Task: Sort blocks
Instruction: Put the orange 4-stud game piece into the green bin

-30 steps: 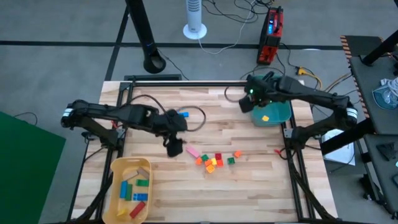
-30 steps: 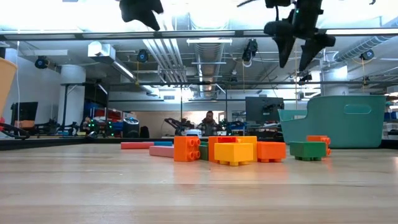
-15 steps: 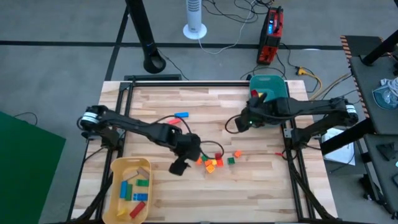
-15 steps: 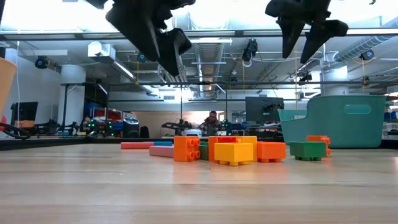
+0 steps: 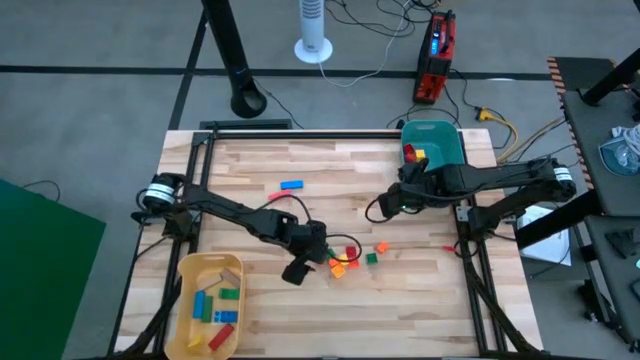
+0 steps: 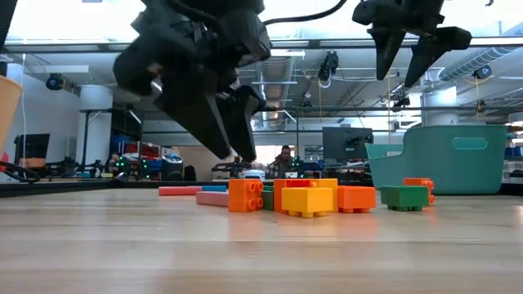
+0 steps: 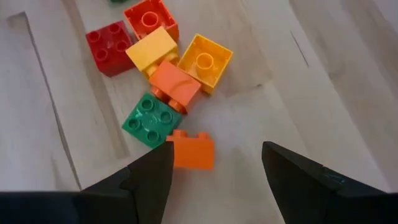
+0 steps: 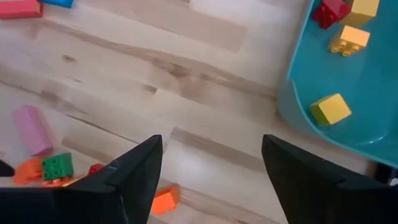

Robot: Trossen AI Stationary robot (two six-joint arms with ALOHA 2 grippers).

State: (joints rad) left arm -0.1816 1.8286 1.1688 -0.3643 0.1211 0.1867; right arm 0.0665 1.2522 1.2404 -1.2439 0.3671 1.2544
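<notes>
A cluster of blocks (image 5: 345, 260) in orange, yellow, red and green lies mid-table, with a blue block (image 5: 291, 185) apart on the far side. My left gripper (image 5: 312, 258) hangs open just left of the cluster. In the left wrist view its fingers (image 7: 152, 171) stand on either side of bare wood beside an orange block (image 7: 191, 151), and the low view shows the fingertips (image 6: 239, 151) above block height. My right gripper (image 5: 384, 206) hangs open and empty high above the table, between the cluster and the teal bin (image 5: 432, 140).
The teal bin (image 8: 348, 81) at the far right holds yellow and red blocks. A yellow tray (image 5: 208, 300) at the near left corner holds several blocks. A pink bar (image 8: 34, 129) lies beside the cluster. Bare wood surrounds the cluster on its near side.
My left gripper has come down and gone toward the table's right and near edge, rolling as it went, and now hangs low beside the block cluster. My right gripper has swung from over the teal bin's edge toward the near edge, staying high. No block has moved.
</notes>
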